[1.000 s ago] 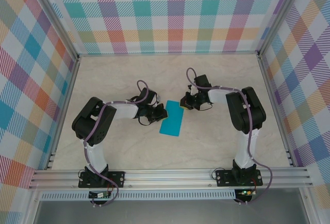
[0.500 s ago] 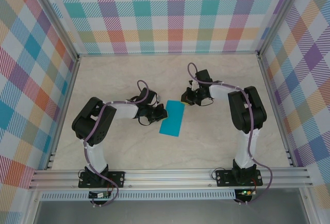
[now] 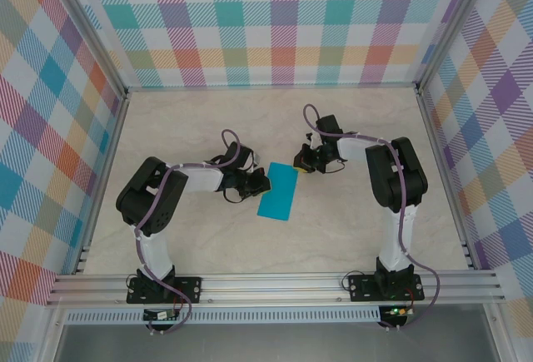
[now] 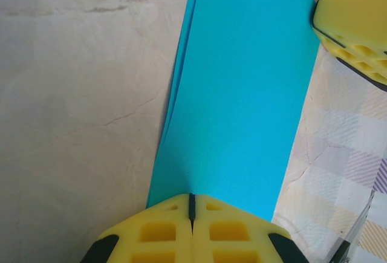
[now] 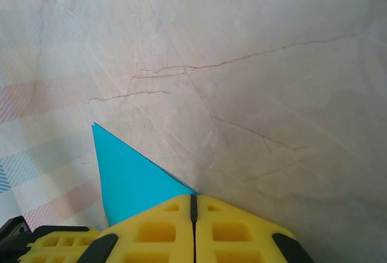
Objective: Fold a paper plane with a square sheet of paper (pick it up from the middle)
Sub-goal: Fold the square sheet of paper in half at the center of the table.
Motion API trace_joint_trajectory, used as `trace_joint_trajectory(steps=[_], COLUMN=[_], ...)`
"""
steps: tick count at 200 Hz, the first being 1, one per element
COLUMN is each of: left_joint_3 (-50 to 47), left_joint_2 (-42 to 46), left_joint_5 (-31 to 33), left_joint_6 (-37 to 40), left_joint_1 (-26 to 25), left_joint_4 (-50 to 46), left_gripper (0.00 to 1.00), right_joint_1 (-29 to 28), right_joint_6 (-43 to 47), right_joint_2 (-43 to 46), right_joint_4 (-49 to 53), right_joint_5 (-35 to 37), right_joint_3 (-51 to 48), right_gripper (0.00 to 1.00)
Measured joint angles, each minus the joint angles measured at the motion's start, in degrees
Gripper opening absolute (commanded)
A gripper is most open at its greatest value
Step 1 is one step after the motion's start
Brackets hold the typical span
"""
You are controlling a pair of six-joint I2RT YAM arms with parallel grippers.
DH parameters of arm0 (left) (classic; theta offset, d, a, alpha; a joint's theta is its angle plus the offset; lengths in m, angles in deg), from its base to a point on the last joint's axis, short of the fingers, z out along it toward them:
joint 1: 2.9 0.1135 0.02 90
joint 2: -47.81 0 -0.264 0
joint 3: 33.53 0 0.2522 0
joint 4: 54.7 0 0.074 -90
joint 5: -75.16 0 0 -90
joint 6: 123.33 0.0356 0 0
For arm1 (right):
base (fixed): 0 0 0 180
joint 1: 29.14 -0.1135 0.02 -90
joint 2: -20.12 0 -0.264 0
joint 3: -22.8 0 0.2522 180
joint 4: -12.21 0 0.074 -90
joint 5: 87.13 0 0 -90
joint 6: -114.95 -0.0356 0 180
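At table centre: the square sheet of paper (image 3: 278, 192) lies flat on the table (image 3: 358, 229), doubled into a narrow strip, with one gripper at each side.
Left gripper (image 3: 261, 184): clenched and empty. Its closed tip (image 4: 192, 205) rests on the strip edge nearest it.
Why (left): my read is it's pinning the sheet so the sheet can't skate during creasing.
Paper layers: in the left wrist view, one long side of the paper (image 4: 242, 94) shows two layers, slightly fanned. So the halves aren't perfectly flush there.
Paper material: thin, matte teal, with crisp straight edges and no curl. It'll likely slide easily and hold a crease.
Table surface: pale marble-look with fine vein lines. It's smooth and probably low-grip.
Right gripper (image 3: 298, 165): also clenched with nothing held. Its tip (image 5: 193, 205) is at the strip's far right corner.
Corner: a teal triangle of paper (image 5: 124, 175) pokes out left of the tip. Can't tell whether the tip presses on paper or on bare table.
Why (right): looks staged to hold or work that corner for the nose fold.
Fingers (image 4: 357, 21): yellow moulded wedges with honeycomb pockets and blunt tips.
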Motion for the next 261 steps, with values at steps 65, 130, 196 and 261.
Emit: trace_joint_trajectory(steps=[65, 130, 196, 261], left_joint_3=[-0.02, -0.02, -0.02, -0.04], left_joint_2=[0.09, 0.09, 0.09, 0.28], left_joint_5=[0.04, 0.02, 0.04, 0.04], left_joint_6=[0.00, 0.00, 0.00, 0.00], left_joint_1=[0.00, 0.00, 0.00, 0.00], left_joint_4=[-0.02, -0.02, -0.24, -0.59], left_gripper=[0.00, 0.00, 0.00, 0.00], right_joint_1=[1.11, 1.11, 1.29, 1.90], right_joint_6=[-1.49, -1.62, -1.66, -4.85], right_joint_2=[2.40, 1.03, -0.44, 7.34], right_joint_4=[-0.46, -1.77, -3.91, -6.25], right_joint_5=[-2.54, -1.97, -2.54, -4.09], right_joint_3=[0.02, -0.04, -1.46, -5.27], right_gripper=[0.07, 0.07, 0.08, 0.10])
